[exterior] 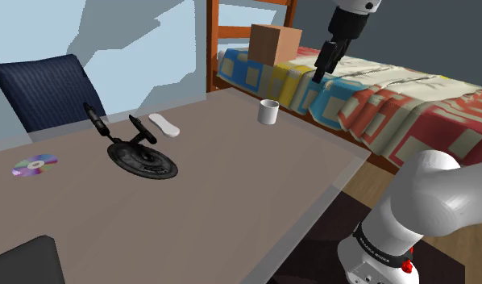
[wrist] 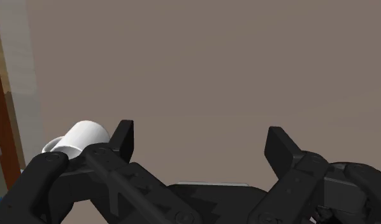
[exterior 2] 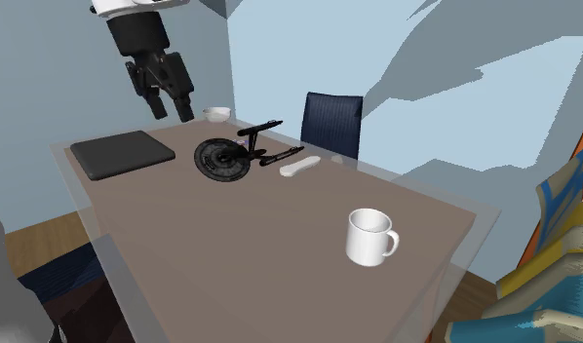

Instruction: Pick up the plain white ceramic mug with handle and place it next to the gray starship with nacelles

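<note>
A grey-brown table [exterior: 231, 194] stands beside a patchwork bed [exterior: 392, 93]. The gripper [wrist: 202, 143] hangs high above the table, pointing down, fingers wide apart and empty. The white mug [exterior: 268, 112] stands upright below, off to one side, well apart from the dark starship [exterior: 141, 157].

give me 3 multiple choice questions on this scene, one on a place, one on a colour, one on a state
1. Where is the mug? A on the floor; B on the table; C on a shelf.
2. What colour is the starship? A white; B red; C near black.
3. How is the gripper? A open and empty; B shut on the mug; C shut on nothing.

Answers: 1 B, it stands upright on the brown top. 2 C, its saucer and nacelles are dark. 3 A, the wrist view shows the fingers apart with nothing between them.
</note>
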